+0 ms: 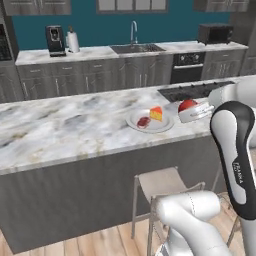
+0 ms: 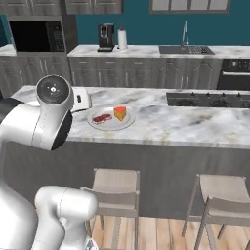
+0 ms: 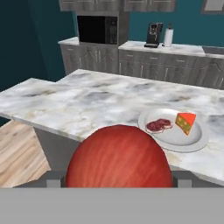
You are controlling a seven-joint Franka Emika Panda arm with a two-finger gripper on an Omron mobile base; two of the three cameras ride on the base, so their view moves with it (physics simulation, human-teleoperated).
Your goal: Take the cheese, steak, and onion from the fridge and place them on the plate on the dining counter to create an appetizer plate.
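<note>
Gripper: the gripper [image 1: 189, 111] pinches the onion [image 3: 119, 157] between its two fingertips, jaws set wide around the ball; in the left base view it hangs above the bench [image 1: 60, 130] edge, just beside the plate [image 1: 136, 121] at its 3 o'clock.
Onion: round, dark red, off the bench top, large at 6 o'clock in the hand view; also seen at [image 1: 187, 105].
Plate: flat on the marble bench, near its front edge; also at [image 2: 93, 122] and [image 3: 192, 142].
Steak: the steak [image 1: 143, 121] lies on the plate, at 9 o'clock of the cheese.
Cheese: the cheese [image 1: 157, 113] wedge stands on the plate, just beside the steak.
Stools: two stools [image 2: 114, 188] stand below the bench front.
</note>
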